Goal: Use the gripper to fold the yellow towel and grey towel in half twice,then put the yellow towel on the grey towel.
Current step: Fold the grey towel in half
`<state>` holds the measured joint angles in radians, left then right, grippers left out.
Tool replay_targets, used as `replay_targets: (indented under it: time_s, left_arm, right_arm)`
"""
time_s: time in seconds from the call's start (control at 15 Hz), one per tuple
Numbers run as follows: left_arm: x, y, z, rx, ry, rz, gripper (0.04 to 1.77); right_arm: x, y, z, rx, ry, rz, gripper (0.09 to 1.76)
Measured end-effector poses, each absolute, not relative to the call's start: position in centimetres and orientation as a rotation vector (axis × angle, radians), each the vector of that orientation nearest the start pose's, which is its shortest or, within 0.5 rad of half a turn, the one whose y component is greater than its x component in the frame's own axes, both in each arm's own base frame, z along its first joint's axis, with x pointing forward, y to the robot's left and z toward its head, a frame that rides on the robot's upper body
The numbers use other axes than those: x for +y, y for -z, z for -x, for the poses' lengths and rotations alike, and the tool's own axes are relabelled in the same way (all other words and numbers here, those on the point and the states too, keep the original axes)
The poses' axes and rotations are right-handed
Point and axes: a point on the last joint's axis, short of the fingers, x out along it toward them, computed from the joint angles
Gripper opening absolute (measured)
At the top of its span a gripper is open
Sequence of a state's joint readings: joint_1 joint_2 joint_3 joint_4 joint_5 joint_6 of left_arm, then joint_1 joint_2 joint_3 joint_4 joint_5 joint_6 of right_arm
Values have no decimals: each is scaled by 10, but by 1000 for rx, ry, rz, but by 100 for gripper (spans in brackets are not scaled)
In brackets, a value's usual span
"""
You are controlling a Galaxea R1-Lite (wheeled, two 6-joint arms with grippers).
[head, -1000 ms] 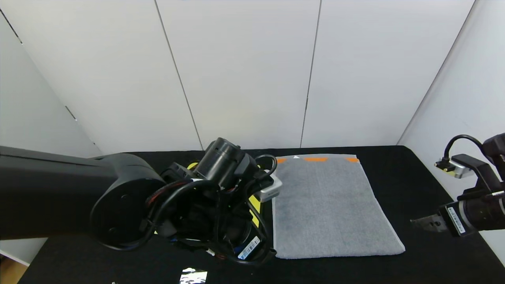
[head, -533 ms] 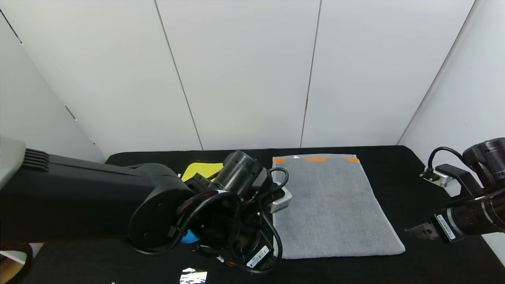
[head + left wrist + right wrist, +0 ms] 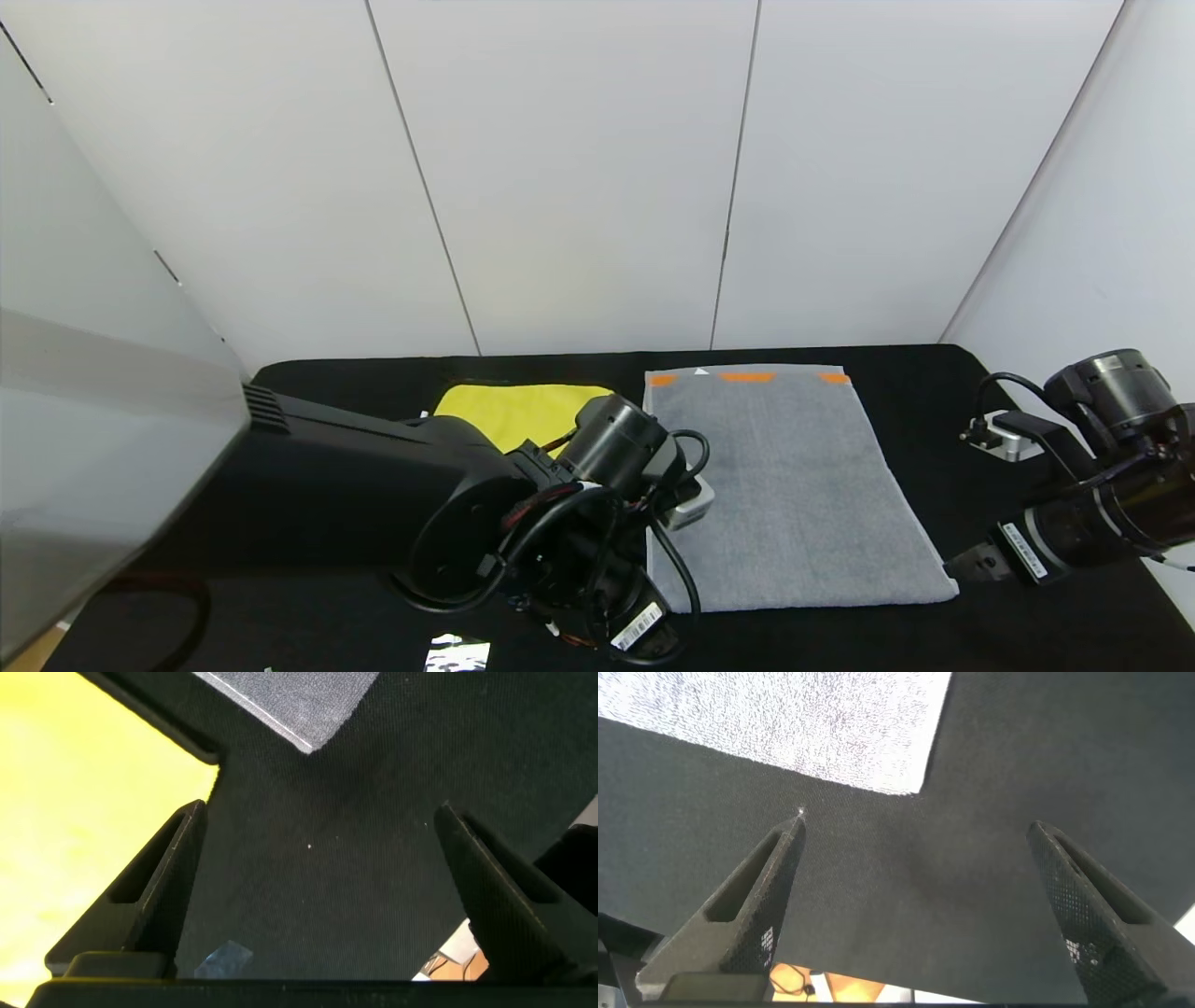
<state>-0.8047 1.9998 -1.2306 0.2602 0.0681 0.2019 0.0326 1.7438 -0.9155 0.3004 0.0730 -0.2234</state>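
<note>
Left gripper [image 3: 313, 845] has swung nearer, baring more yellow towel [image 3: 518, 411] | wrist views: both claws wide, right gripper [image 3: 915, 873] (empty) by grey towel [image 3: 780, 485] corner | left arm hides yellow's near edge

Place: a robot test cell or lab bench, not a home.
Walls: plain white panels [image 3: 569, 168] with thin vertical seams close in the back and both sides like a booth.
Work surface: a table [image 3: 934, 392] covered in black cloth, running up to the panels.
Machinery: black robot arms with exposed cables, barcode stickers and small silver camera modules on the wrists reach in from both sides.
Props: only two cloths lie out, a grey towel [image 3: 784, 485] and a yellow towel [image 3: 523, 411], spread flat side by side.
</note>
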Motion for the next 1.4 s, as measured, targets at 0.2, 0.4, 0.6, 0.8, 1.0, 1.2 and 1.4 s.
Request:
replay_targets:
  time_s: [0.2, 0.4, 0.6, 0.8, 1.0, 1.2, 1.4]
  left_arm:
    - [-260, -110, -252, 902, 767, -628, 172]
    - [-264, -103, -256, 918, 756, -641, 172]
    - [-268, -95, -260, 928, 734, -650, 172]
    - [-275, -86, -267, 942, 712, -626, 172]
    - [-281, -79, -273, 948, 710, -626, 172]
    - [-287, -72, -278, 956, 697, -605, 172]
    - [-292, -66, -283, 959, 696, -602, 172]
  right_arm:
    - [12, -116, -274, 1142, -227, 180, 171]
    - [17, -108, -278, 1166, -241, 188, 171]
    - [21, -102, -281, 1179, -253, 198, 171]
    - [23, -98, -285, 1170, -255, 198, 171]
    - [23, -95, -287, 1177, -255, 196, 171]
    - [23, -94, -287, 1180, -252, 195, 171]
    - [23, -94, -288, 1181, -249, 195, 171]
